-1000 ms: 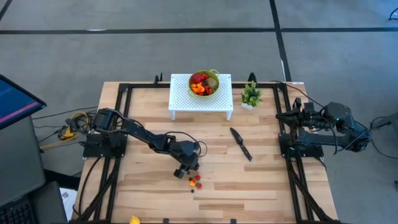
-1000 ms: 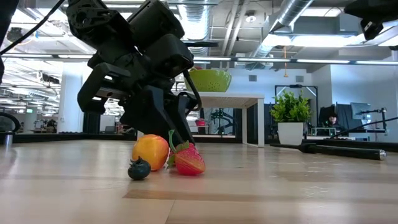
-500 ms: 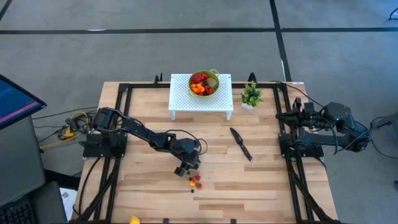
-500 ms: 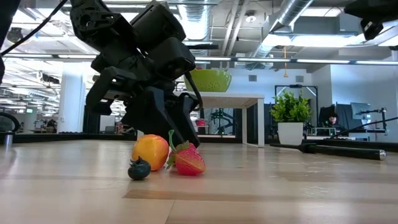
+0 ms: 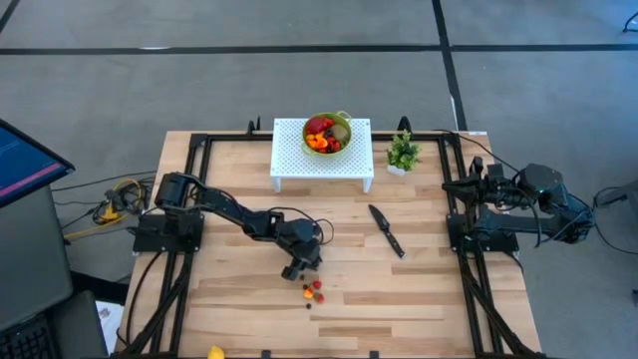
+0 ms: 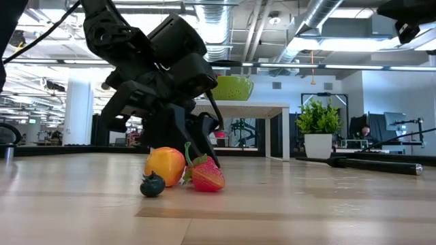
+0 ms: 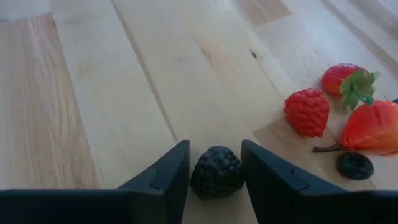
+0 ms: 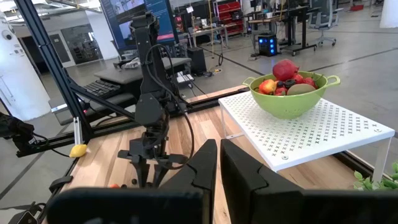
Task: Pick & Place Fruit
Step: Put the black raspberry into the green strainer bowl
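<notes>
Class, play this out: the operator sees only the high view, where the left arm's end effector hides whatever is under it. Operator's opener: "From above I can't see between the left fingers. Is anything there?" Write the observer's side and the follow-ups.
Observer: Yes. The left wrist view shows a blackberry sitting between the left end effector fingers, on the table.
Operator: Which fruits lie beside it?
Observer: A raspberry, a strawberry and a blueberry.
Operator: Is there an orange-yellow fruit too?
Observer: Yes, the low view shows a peach-like fruit touching a strawberry.
Operator: And the right arm?
Observer: Its right end effector is shut, parked at the table's right side, facing the green bowl.
</notes>
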Controlling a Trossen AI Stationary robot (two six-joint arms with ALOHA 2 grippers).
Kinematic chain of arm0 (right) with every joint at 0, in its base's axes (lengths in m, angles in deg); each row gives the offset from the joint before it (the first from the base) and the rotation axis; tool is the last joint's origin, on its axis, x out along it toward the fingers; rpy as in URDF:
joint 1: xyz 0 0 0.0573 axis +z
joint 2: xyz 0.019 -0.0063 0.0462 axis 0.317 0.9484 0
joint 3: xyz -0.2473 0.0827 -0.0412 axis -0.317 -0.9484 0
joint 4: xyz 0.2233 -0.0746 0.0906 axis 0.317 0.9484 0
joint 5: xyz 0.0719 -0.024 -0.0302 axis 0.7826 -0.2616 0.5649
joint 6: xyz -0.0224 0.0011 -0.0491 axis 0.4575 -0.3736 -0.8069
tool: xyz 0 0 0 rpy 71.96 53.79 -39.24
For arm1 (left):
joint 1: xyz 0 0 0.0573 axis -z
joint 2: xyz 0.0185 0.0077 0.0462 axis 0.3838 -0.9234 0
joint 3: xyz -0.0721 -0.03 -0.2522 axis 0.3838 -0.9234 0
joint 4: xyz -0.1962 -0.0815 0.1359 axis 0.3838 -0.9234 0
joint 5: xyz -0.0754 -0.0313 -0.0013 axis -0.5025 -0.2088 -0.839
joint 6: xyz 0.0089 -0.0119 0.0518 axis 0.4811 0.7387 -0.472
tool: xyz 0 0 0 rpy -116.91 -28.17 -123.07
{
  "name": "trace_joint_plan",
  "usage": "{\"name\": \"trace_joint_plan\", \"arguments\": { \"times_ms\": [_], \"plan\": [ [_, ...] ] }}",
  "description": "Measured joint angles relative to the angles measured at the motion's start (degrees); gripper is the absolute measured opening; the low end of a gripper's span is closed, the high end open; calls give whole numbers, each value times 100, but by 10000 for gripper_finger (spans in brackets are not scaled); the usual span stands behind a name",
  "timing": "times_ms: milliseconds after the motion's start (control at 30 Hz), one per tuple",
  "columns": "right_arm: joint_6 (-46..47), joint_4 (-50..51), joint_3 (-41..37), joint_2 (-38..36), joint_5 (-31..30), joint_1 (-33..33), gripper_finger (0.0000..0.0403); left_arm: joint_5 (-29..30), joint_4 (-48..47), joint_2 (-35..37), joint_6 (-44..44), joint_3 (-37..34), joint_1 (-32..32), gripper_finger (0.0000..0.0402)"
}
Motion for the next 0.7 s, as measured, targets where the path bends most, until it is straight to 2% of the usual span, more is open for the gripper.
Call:
{"name": "trace_joint_plan", "arguments": {
  "times_ms": [233,467,700],
  "plan": [
    [-1,-1,0,0,0,0,17,-52,11,-2,16,0,4,111],
    [-2,-2,0,0,0,-2,17,-14,-30,83,6,-13,0,120],
    [-2,0,-2,0,0,0,17,721,231,933,-189,-15,-97,111]
  ]
}}
